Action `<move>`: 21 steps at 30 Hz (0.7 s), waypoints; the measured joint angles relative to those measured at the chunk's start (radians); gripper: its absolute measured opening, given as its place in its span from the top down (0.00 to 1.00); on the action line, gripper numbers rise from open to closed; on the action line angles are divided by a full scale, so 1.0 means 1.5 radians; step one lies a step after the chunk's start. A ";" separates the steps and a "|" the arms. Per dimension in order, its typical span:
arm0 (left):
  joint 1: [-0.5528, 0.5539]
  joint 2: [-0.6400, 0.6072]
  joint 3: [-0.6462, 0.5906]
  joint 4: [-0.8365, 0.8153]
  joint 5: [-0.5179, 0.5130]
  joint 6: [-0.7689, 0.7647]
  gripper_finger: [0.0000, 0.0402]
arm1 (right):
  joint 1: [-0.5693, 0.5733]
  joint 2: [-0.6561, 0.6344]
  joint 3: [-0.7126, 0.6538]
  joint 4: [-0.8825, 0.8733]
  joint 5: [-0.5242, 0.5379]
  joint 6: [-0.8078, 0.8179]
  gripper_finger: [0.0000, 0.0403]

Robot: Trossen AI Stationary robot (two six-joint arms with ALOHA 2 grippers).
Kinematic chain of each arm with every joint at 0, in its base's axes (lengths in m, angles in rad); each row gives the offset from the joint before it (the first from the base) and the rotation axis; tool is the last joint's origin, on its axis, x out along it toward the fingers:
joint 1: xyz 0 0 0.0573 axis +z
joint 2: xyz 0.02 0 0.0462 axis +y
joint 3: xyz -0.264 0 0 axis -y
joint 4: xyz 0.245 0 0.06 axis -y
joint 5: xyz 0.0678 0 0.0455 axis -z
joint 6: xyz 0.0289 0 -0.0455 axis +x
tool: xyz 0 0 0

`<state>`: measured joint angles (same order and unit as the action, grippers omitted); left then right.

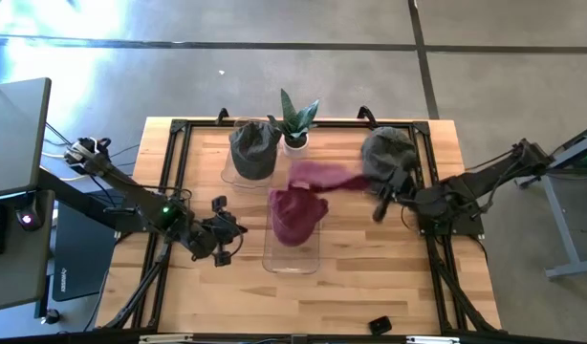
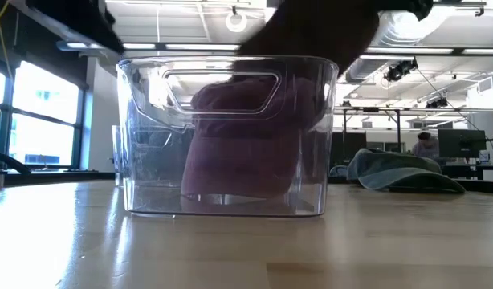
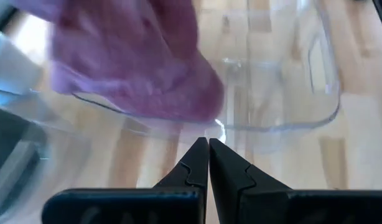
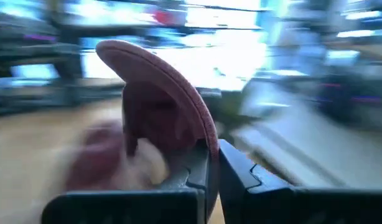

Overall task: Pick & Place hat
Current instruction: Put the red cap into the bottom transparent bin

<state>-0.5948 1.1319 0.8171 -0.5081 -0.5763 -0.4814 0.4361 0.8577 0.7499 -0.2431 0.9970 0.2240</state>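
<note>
Maroon fabric hat (image 1: 317, 178): brim pinched in my right tool (image 4: 213, 163), carried binward; release next. Left tool (image 3: 208, 163) closed, empty.

A maroon hat (image 1: 303, 205) sits crumpled in the clear bin (image 1: 293, 258) at the frame's centre, a second maroon hat stretching up and right over the rim.

The bin (image 1: 293, 250) blocks mid-table, a maroon hat (image 1: 298, 212) filling its far half. Behind stand a plant (image 1: 295, 122), dark hat (image 1: 254, 148) and grey hat (image 1: 387, 153). Near table (image 1: 370, 287) lies open.
</note>
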 joint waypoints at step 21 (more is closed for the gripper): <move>-0.308 0.042 0.098 -0.053 -0.558 0.075 1.00 | 0.011 0.250 -0.001 0.675 -0.336 -0.235 0.98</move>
<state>-1.0567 1.1953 0.9638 -0.5874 -1.4140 -0.3689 0.4525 1.2320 0.7490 0.7700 0.4929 -0.1292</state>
